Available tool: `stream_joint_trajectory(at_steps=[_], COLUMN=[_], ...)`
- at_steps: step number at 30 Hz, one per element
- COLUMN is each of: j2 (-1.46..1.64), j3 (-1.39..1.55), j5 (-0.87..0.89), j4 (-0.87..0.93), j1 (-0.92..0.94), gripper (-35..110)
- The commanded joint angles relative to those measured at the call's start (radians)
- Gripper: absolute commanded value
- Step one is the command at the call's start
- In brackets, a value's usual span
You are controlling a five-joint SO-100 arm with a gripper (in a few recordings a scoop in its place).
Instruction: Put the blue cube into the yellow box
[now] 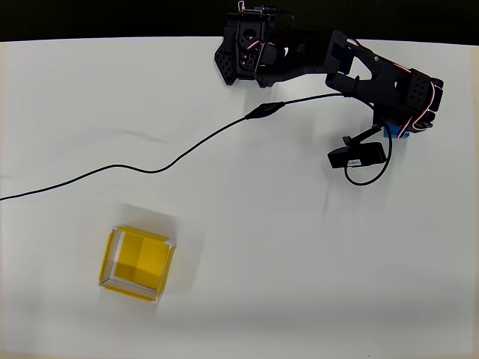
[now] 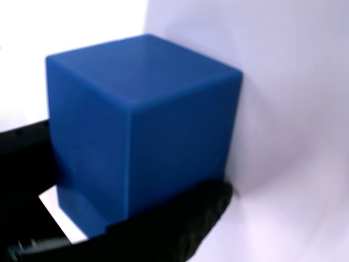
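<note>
The blue cube (image 2: 142, 125) looms large in the wrist view, standing on the white table. One black finger (image 2: 180, 229) lies against its lower front face and the other (image 2: 22, 147) against its left side. My gripper (image 2: 120, 191) is shut on it. From overhead, a small blue patch of the cube (image 1: 391, 134) peeks out under my gripper (image 1: 394, 129) at the upper right of the table. The yellow box (image 1: 138, 262) sits open-topped at the lower left, far from the gripper, with nothing in it.
A black cable (image 1: 157, 169) snakes from the left edge across the table (image 1: 284, 254) to the arm. The arm's base (image 1: 251, 51) stands at the table's far edge. A black camera module (image 1: 356, 155) hangs beside the gripper.
</note>
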Motion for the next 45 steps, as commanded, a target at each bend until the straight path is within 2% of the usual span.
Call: stream_joint_trajectory(at_steps=[1,10,15,28,36,45], j2=[0.215,0.411,0.584,0.888,0.893,0.818], j3=[-0.048,-0.040,0.043,0.178,0.179,0.173], j5=[-0.094,-0.314,-0.497,-0.902,-1.097,-1.215], j4=[0.029,0.086,0.103,0.063,-0.069,-0.253], j1=[0.012,0.069,0.187,0.825,1.212,1.493], gripper=[18,17,16,17,17,17])
